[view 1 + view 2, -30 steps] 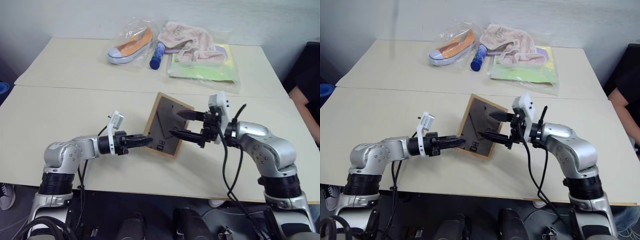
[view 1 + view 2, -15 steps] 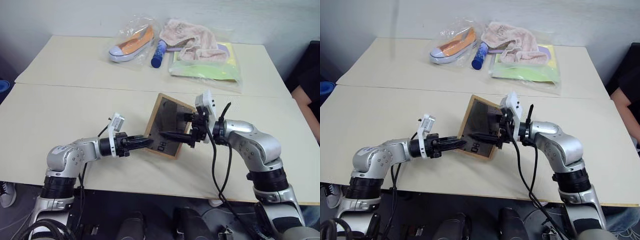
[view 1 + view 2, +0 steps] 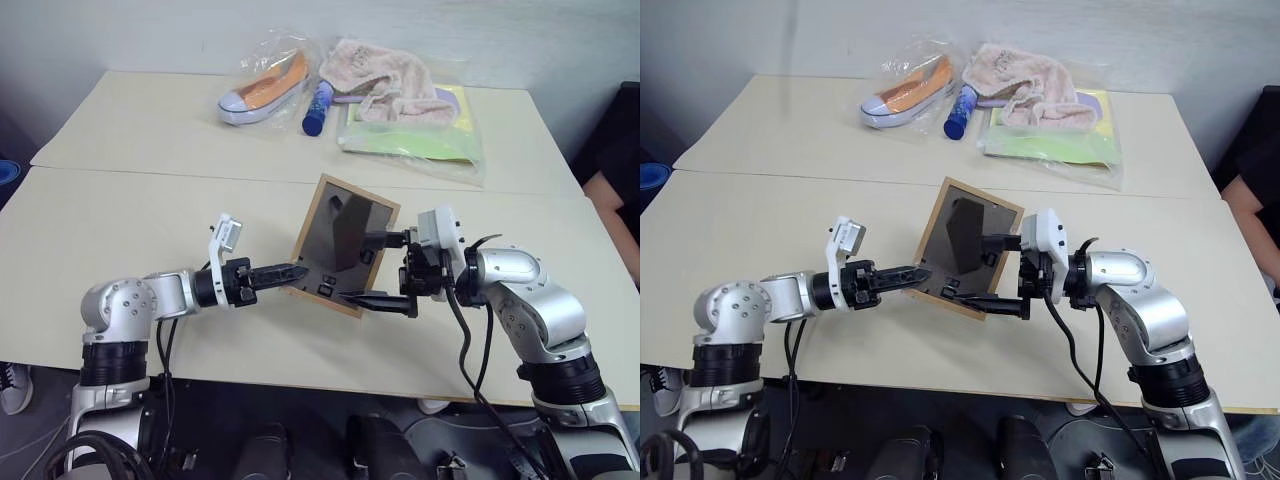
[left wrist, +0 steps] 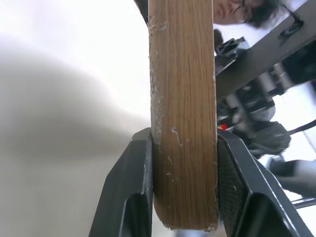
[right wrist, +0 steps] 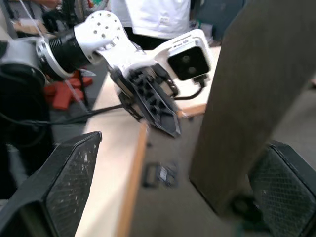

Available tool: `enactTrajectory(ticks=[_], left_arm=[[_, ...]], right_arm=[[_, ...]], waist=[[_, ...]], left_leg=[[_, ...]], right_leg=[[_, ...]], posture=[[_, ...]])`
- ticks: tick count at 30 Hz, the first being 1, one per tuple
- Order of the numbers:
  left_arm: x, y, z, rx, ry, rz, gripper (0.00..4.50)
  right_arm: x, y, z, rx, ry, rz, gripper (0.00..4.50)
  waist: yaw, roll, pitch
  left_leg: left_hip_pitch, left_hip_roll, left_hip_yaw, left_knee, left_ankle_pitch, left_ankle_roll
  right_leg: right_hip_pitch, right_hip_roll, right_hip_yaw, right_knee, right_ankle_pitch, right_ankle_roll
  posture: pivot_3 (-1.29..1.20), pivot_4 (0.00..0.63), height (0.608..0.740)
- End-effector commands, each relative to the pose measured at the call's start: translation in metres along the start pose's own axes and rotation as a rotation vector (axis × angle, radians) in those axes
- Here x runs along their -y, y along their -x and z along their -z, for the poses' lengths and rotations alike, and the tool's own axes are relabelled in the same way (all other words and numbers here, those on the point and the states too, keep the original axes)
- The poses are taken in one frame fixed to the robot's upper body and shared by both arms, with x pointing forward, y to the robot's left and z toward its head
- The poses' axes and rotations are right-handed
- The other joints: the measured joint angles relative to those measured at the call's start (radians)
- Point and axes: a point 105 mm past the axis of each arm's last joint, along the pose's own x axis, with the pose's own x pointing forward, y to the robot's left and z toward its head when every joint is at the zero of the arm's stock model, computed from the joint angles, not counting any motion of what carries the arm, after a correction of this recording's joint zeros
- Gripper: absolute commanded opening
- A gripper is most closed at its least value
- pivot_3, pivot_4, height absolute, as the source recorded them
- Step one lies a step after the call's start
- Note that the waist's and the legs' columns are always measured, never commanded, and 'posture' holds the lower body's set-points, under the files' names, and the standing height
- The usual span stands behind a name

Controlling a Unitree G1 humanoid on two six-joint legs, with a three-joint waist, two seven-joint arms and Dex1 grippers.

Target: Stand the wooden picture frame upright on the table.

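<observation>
The wooden picture frame (image 3: 343,244) sits in the middle of the near part of the table (image 3: 130,215), between my two arms. It is tipped up on its low edge, and its dark grey back faces me. The stand (image 3: 348,228) sticks out from the back toward my right side.

My left gripper (image 3: 296,271) pinches the frame's left edge. In the left wrist view the wood (image 4: 182,113) is squeezed tight between my two black fingers (image 4: 133,192).

My right gripper (image 3: 385,268) is just right of the frame, with its fingers spread wide apart. One finger (image 3: 383,238) is up by the stand and the other finger (image 3: 378,300) is down by the frame's low edge. I cannot tell if they touch it.

On the far part of the table there is a shoe in a clear bag (image 3: 262,86), a blue bottle (image 3: 317,108), a pink towel (image 3: 382,82) and a green packet (image 3: 410,130). A person's arm (image 3: 610,205) shows at the far right edge.
</observation>
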Motion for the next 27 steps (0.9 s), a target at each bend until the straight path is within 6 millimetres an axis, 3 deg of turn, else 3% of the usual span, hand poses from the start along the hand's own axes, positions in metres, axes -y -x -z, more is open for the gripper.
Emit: enactTrajectory(ticks=[1, 4, 8, 11, 14, 18, 21, 27], left_arm=[[0.008, 0.011, -0.001, -0.055, 0.099, 0.017, 1.26], [0.007, 0.021, 0.000, -0.093, 0.165, 0.012, 1.26], [0.010, 0.026, -0.004, -0.118, 0.230, 0.027, 1.26], [0.013, 0.021, -0.008, -0.127, 0.271, 0.055, 1.26], [0.018, 0.015, -0.003, -0.184, 0.291, 0.067, 1.26], [0.024, 0.012, 0.002, -0.220, 0.304, 0.086, 1.26], [0.027, 0.011, 0.001, -0.213, 0.312, 0.099, 1.26], [0.028, 0.014, -0.006, -0.138, 0.337, 0.095, 1.26]], right_arm=[[0.016, 0.031, -0.029, 0.066, 0.201, 0.119, 4.47], [0.017, 0.049, -0.032, 0.010, 0.351, 0.140, 4.47], [0.004, 0.053, 0.001, -0.176, 0.655, 0.006, 4.47], [0.007, 0.045, 0.026, -0.233, 0.875, -0.002, 4.47], [0.016, 0.032, 0.033, -0.232, 1.073, 0.070, 4.47], [0.017, 0.021, 0.043, -0.187, 1.118, 0.118, 4.47], [0.018, 0.022, 0.047, -0.189, 1.142, 0.140, 3.84], [0.021, 0.030, 0.043, -0.159, 1.193, 0.214, 1.91]], waist=[[0.001, 0.000, 0.000], [0.000, 0.000, 0.000], [-0.003, 0.000, 0.000], [-0.004, 0.000, 0.000], [-0.014, 0.000, 0.000], [-0.027, 0.000, 0.000], [-0.026, 0.000, 0.000], [-0.028, 0.000, 0.000]], left_leg=[[0.000, 0.000, 0.000, 0.000, 0.000, 0.000], [0.000, 0.000, 0.000, 0.000, 0.000, 0.000], [0.001, 0.000, 0.000, 0.000, 0.000, -0.001], [0.002, 0.000, 0.001, 0.000, 0.001, -0.001], [0.002, 0.000, 0.001, 0.001, 0.001, -0.002], [0.001, 0.001, 0.000, 0.000, 0.002, -0.003], [0.002, 0.001, 0.000, 0.001, 0.002, -0.003], [0.002, 0.001, 0.000, 0.001, 0.002, -0.003]], right_leg=[[0.000, 0.000, 0.000, 0.000, 0.000, 0.000], [0.000, 0.000, 0.000, -0.001, 0.000, 0.000], [0.001, 0.000, 0.000, -0.001, 0.000, 0.000], [0.000, 0.000, 0.001, -0.001, 0.000, 0.000], [-0.001, 0.000, 0.002, 0.001, 0.000, 0.000], [-0.001, 0.000, 0.001, 0.003, 0.000, 0.000], [-0.001, 0.000, 0.001, 0.003, 0.000, 0.000], [-0.001, 0.000, 0.001, 0.003, 0.000, 0.000]], posture=[[0.00, 0.150, 0.740], [0.00, 0.150, 0.740], [0.00, 0.150, 0.740], [0.00, 0.150, 0.740], [0.00, 0.150, 0.740], [0.00, 0.150, 0.740], [0.00, 0.150, 0.740], [0.00, 0.150, 0.740]])
